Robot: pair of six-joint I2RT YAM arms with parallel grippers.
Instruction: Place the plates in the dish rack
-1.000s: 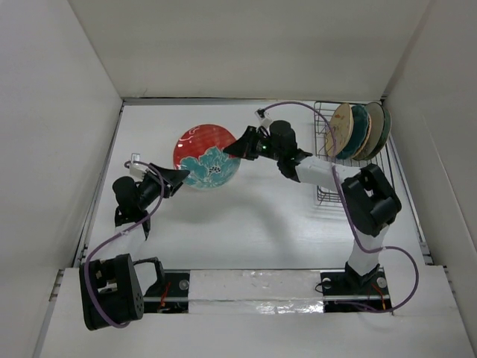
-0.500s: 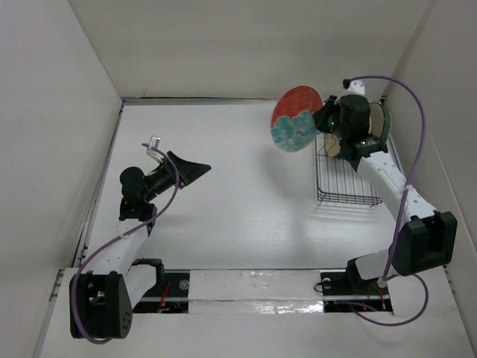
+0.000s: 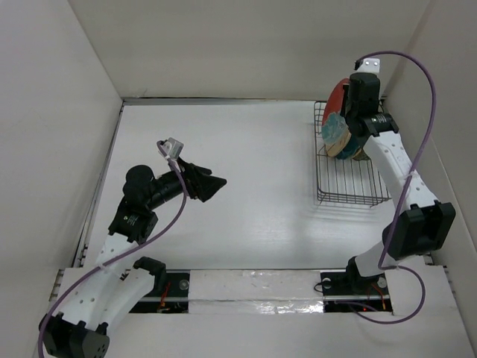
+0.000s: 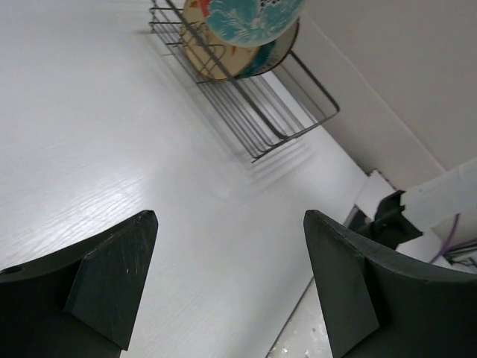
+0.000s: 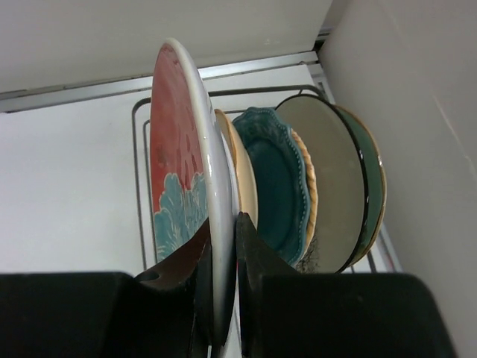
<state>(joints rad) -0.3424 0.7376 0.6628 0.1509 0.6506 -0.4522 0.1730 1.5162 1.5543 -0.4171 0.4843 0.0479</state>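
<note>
Right wrist view: right gripper (image 5: pixel 222 257) was clenched on the lower rim of the red-and-teal plate (image 5: pixel 179 149), held upright at the 9 o'clock side of the stack. Behind it stood a cream plate (image 5: pixel 244 179), a scalloped teal plate (image 5: pixel 279 190), a tan plate, a dark-rimmed plate (image 5: pixel 332 186) and a green plate. I counted five racked and one in hand, though overlap may hide more. One dish rack (image 3: pixel 350 186), at 2 o'clock on the table. I could not tell whether the held plate sat between prongs. Left gripper (image 3: pixel 215 182), near 8 o'clock, was released and empty. I judged the task nearly done: seating and letting go remained
</note>
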